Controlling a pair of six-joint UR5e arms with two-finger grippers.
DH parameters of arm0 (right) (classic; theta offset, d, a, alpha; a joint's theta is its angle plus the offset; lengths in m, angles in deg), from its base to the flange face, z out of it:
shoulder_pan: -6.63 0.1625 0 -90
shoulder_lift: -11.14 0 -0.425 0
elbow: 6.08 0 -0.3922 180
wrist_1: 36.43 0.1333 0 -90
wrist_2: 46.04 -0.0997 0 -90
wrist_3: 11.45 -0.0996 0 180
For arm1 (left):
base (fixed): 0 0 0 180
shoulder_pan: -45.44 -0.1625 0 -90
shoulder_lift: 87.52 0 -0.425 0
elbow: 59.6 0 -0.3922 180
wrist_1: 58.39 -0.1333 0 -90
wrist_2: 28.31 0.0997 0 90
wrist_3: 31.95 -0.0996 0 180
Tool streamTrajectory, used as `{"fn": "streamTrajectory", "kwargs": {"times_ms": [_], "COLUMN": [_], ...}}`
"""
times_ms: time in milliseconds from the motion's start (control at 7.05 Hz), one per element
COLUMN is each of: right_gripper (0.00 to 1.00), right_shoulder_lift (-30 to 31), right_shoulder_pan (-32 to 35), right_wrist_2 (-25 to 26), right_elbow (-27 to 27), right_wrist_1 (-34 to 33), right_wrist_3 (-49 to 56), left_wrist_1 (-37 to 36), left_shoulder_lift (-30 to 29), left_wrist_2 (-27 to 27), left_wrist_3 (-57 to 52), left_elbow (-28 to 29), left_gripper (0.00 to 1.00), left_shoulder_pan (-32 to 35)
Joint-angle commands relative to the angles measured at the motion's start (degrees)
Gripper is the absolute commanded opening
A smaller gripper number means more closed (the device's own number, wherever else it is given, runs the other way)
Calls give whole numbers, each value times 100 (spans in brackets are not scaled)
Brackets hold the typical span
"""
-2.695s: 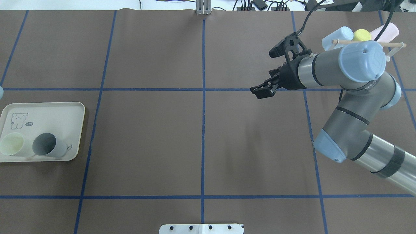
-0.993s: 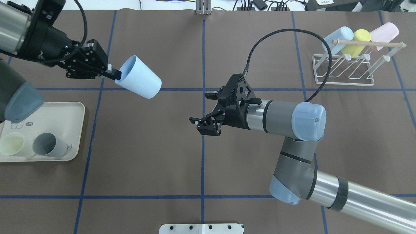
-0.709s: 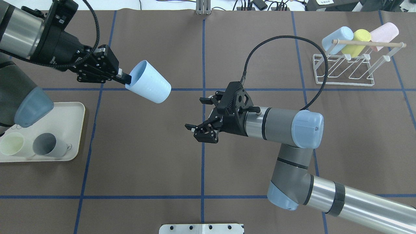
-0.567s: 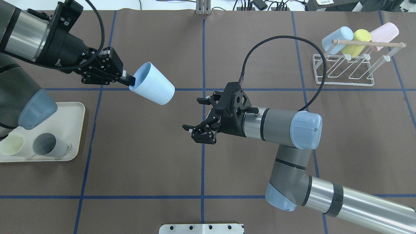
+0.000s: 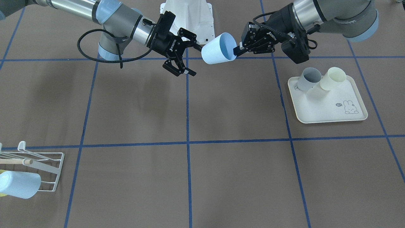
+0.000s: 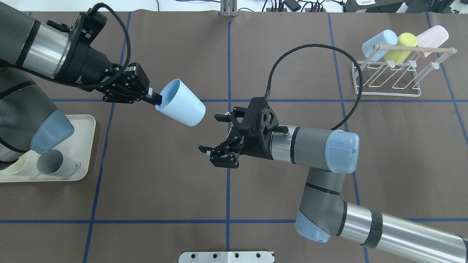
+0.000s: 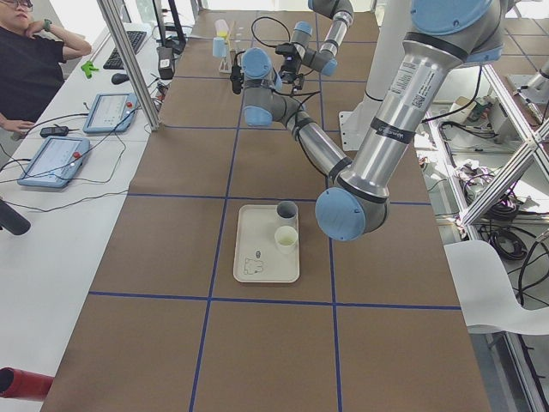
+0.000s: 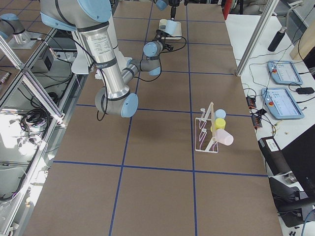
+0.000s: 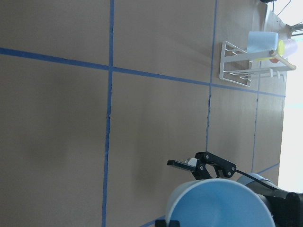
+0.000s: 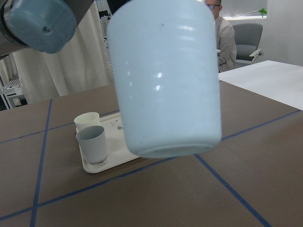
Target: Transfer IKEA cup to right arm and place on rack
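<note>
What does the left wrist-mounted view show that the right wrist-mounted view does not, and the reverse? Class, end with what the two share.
Only the left wrist-mounted view shows the white wire rack with a blue cup and a yellow cup on it. Only the right wrist-mounted view shows the cream tray holding a cream cup and a grey cup, and a person in the background. Both show the light blue cup close to the lens, and the brown table with blue tape lines.
</note>
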Motion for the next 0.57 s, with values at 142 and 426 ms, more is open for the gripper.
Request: {"fn": "streamTrajectory", "kwargs": {"times_ms": [142, 426], "right_gripper": [99, 99], "right_shoulder_lift": [-37, -37], "right_shoulder_pan": [-74, -110], "right_wrist_2": [358, 369], "right_elbow": [-6, -6], "right_wrist_1": [149, 149], "right_wrist_3": [0, 0], "left_wrist_1": [9, 114], "left_shoulder_lift": [-2, -28], "left_wrist_2": [55, 133], "left_wrist_3": [-6, -6], "left_elbow": [-26, 0], "left_gripper": [0, 0], "left_shoulder_pan": [-267, -347]}}
